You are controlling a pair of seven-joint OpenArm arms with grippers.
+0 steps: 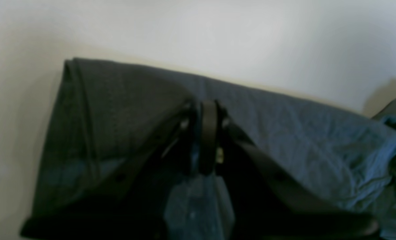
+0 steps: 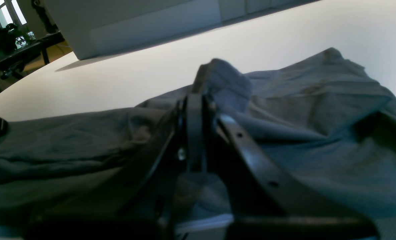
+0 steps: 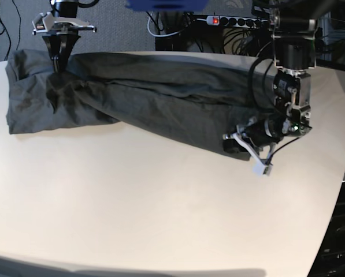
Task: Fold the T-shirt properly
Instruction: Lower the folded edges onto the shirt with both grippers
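Dark grey T-shirt (image 3: pixel 143 98) lies lengthwise across the white bench (image 3: pixel 160 208), each end pinched by a clenched end effector, left (image 3: pixel 241 144) and right (image 3: pixel 58 66); mid-fold, next the right one likely lets go to regrip

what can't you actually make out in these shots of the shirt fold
- Neck label of the T-shirt: not visible in any view; the bunched fabric hides it.
- Left end effector tips: left wrist view is blurred and dark, so how much cloth is pinched is unclear.
- Right end effector tips: buried in a raised fold in the right wrist view.
- Table near edge: partly cut off by the base view's bottom edge.
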